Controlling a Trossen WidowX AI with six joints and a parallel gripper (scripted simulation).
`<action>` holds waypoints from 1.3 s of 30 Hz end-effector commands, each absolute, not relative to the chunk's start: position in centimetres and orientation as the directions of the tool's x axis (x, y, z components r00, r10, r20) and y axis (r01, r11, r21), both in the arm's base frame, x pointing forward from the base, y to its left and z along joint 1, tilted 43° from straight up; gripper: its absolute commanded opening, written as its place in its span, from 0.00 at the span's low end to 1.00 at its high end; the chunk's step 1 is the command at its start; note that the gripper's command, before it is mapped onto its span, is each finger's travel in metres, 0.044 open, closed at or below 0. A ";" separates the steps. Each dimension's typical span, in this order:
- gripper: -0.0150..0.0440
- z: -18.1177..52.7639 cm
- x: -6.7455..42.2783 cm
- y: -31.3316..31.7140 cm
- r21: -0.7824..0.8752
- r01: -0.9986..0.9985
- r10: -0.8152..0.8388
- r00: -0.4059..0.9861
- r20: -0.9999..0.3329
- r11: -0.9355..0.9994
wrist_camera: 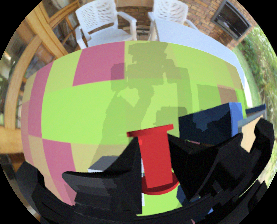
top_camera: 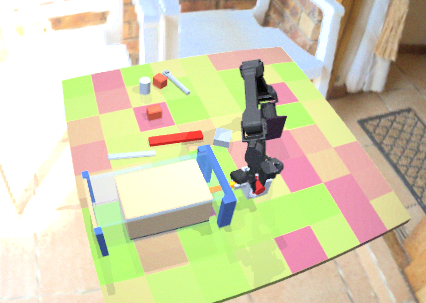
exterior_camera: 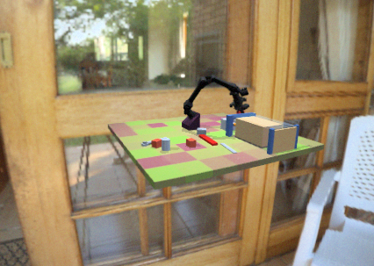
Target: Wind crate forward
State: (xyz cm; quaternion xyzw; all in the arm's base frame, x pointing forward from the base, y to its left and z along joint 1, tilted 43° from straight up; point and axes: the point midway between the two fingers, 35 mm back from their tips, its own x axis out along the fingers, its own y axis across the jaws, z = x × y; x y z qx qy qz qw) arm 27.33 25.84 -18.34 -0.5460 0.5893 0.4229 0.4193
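The gripper is shut on the red spool-shaped grip of the winch handle, low over the winch. The pale grey winch is partly covered by the fingers; whether the key sits in its hole is hidden. An orange strap runs from the winch toward the crate. The tan crate looks flat inside the clear-panelled cubby. Its front is a small gap behind the blue steel frame at the mouth.
A red bar, a white strip and a grey block lie beside the cubby. Two orange-red blocks, a grey cylinder and a wrench-like tool are farther back.
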 end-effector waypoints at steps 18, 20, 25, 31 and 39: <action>0.25 -19.1 23.7 27.3 0.094 -0.995 -0.274 -0.098 -0.957 0.028; 0.25 -19.1 23.4 27.4 0.094 -0.995 -0.274 -0.098 -0.957 0.028; 0.25 -19.2 22.7 27.5 0.095 -0.995 -0.273 -0.099 -0.957 0.028; 0.25 -19.2 21.7 27.7 0.095 -0.995 -0.273 -0.099 -0.957 0.028; 0.25 -19.1 20.5 27.8 0.096 -0.995 -0.273 -0.100 -0.957 0.028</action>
